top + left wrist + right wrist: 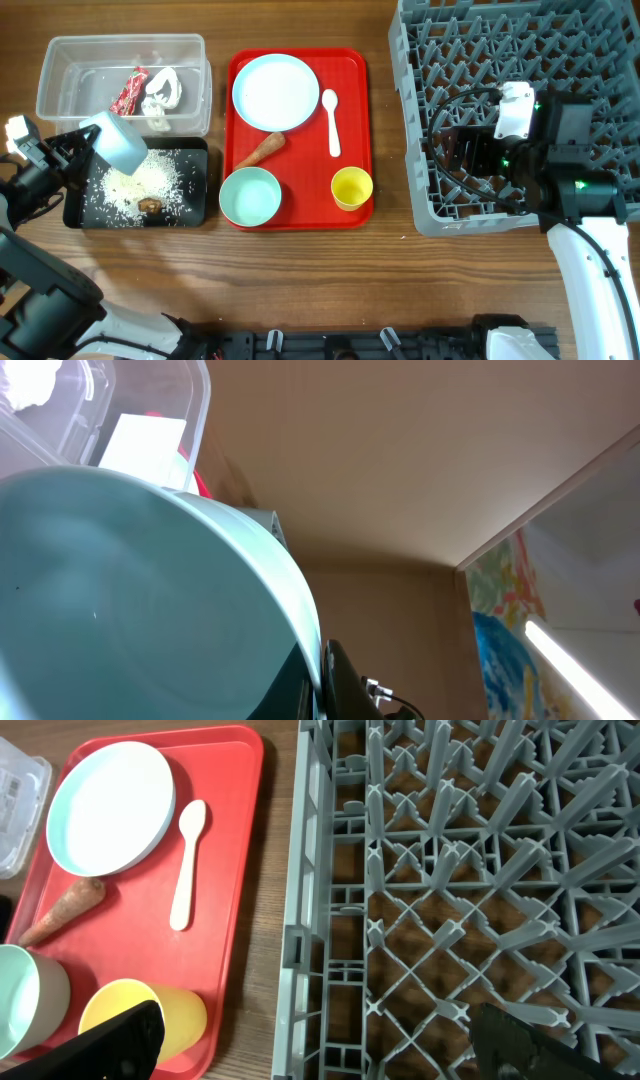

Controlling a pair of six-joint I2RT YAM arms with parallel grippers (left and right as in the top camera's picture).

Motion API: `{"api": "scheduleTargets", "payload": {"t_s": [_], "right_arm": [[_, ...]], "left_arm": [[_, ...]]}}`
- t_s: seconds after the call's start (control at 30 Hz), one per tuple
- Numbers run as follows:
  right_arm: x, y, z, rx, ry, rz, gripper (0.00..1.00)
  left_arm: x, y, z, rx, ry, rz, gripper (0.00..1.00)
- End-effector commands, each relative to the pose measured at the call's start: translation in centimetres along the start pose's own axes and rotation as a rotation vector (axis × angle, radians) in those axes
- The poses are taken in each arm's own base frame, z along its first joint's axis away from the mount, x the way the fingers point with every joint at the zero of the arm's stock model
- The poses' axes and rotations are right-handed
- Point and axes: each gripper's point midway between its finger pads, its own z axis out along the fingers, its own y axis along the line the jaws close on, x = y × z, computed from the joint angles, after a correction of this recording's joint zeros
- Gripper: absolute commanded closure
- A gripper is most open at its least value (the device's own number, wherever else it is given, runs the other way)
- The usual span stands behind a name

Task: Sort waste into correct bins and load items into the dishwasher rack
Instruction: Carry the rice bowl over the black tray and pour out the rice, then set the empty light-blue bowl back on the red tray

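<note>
A wooden table with brown grain fills the overhead view. In the left wrist view a plain tan wall meets a pale ceiling, where a blue-and-yellow picture shows beside a bright white strip light.

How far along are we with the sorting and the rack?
Done: wrappers lie in the clear bin, and rice lies in the black bin.
In hand: the left gripper holds a cup tilted over the black bin.
Left: the rack shows nothing loaded. The plate, spoon, carrot, bowl and yellow cup sit on the red tray. The right gripper is open over the rack.
</note>
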Motion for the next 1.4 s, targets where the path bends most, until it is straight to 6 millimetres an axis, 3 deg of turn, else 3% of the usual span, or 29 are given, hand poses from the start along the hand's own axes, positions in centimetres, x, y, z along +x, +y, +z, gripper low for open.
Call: {"api": "scheduleTargets", "payload": {"t_s": [0.0, 0.27, 0.47, 0.57, 0.7, 0.83, 1.0, 1.17, 1.27, 1.37], "right_arm": [[-0.4, 0.5, -0.1, -0.021, -0.005, -0.001, 0.0], [-0.3, 0.5, -0.1, -0.021, 0.0, 0.0, 0.0], [-0.3, 0.5, -0.1, -0.021, 0.0, 0.0, 0.0], [-0.3, 0.5, -0.1, -0.021, 0.0, 0.0, 0.0], [-0.3, 0.5, -0.1, -0.021, 0.0, 0.0, 0.0], [-0.3, 0.5, -0.1, -0.021, 0.0, 0.0, 0.0], [-0.3, 0.5, -0.1, -0.021, 0.002, 0.0, 0.0], [-0.3, 0.5, -0.1, -0.021, 0.002, 0.0, 0.0], [-0.3, 0.5, -0.1, -0.021, 0.002, 0.0, 0.0], [-0.3, 0.5, -0.1, -0.021, 0.002, 0.0, 0.0]], "left_arm": [[1.2, -2.3, 0.2, -0.014, 0.008, 0.085, 0.96], [6.0, -3.3, 4.6, -0.261, 0.148, 0.305, 0.96], [10.7, -4.9, 10.7, -0.355, 0.277, 0.529, 0.96], [13.5, -4.5, 14.0, -0.42, 0.345, 0.672, 0.96], [17.8, -2.1, 18.4, -0.555, 0.44, 0.865, 0.96], [20.8, 0.9, 21.2, -0.724, 0.475, 1.045, 0.96], [23.1, 5.8, 22.7, -0.944, 0.529, 1.197, 0.96], [25.6, 10.8, 23.4, -1.009, 0.67, 1.189, 0.96], [27.3, 12.4, 23.6, -0.999, 0.746, 1.168, 0.96], [28.4, 12.7, 23.7, -0.99, 0.775, 1.179, 0.96]]}}
